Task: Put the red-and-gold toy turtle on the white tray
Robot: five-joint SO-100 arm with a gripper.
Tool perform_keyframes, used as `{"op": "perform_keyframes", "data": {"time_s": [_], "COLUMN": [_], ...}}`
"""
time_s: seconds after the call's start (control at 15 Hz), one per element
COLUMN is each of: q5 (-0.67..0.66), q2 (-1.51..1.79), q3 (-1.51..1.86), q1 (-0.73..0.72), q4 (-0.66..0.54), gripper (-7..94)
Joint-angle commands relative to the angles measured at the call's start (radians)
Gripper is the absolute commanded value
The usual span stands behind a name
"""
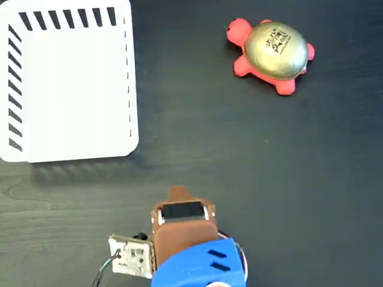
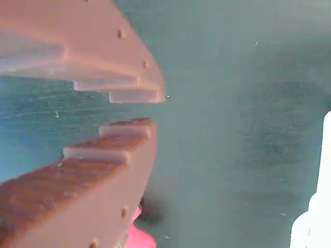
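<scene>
Reach not yet made: turtle sits free, far from the tray.

Left to right in the fixed view: the tray (image 1: 72, 89) lies top left with nothing on it, the gripper (image 1: 178, 194) waits low in the middle on a brown-and-blue arm, and the turtle (image 1: 270, 54) rests upper right on the dark table (image 1: 239, 167), well apart from both. The wrist view shows the fingers (image 2: 129, 137) nearly together, a narrow gap, nothing between them, hovering over bare table. Best play, I'd say: spread wide, swing right, come down over the gold shell and pinch it across the middle; it's domed and could slip.
</scene>
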Motion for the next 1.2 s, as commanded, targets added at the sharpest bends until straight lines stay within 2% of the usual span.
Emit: {"op": "perform_keyframes", "data": {"time_s": [0.0,1.13], "q5": [0.008,-0.017], "q2": [0.008,0.008], "q3": [-0.005,-0.005], "q1": [0.0,-0.023], "q4": [0.018,0.018], "gripper": [0,0]}}
